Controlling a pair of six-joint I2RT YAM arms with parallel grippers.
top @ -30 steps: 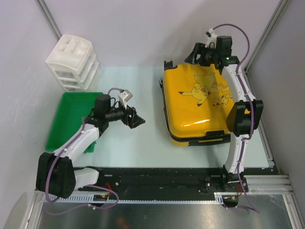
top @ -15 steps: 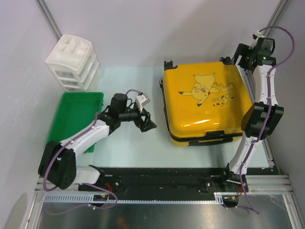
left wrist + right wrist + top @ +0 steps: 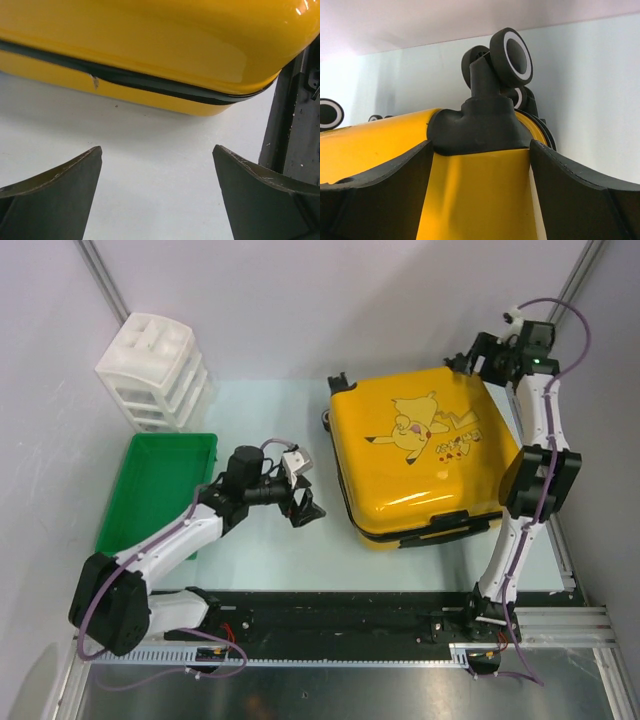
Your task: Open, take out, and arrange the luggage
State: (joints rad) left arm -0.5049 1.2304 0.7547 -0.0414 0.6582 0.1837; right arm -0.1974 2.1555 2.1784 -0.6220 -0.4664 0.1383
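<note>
Pale tabletop point(image 3: 290, 420) between bare walls, with the closed luggage point(image 3: 420, 465) lying flat in the right half of the overhead frame.
At upper left stands a white drawer unit point(image 3: 150, 370), with a green tray point(image 3: 150, 480) below it. The left gripper point(image 3: 156, 147), spread and empty, faces the black zipper seam point(image 3: 150, 82). At upper right the right gripper point(image 3: 480, 142) sits wide astride a corner wheel mount point(image 3: 480, 127); whether it pinches cannot be told. The glossy shell looks stiff, slick and heavy, so the wheel mount or handle point(image 3: 430, 523) seem the surest holds.

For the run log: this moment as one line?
luggage closed, flat | left gripper open, near luggage | right gripper straddling wheel mount
</note>
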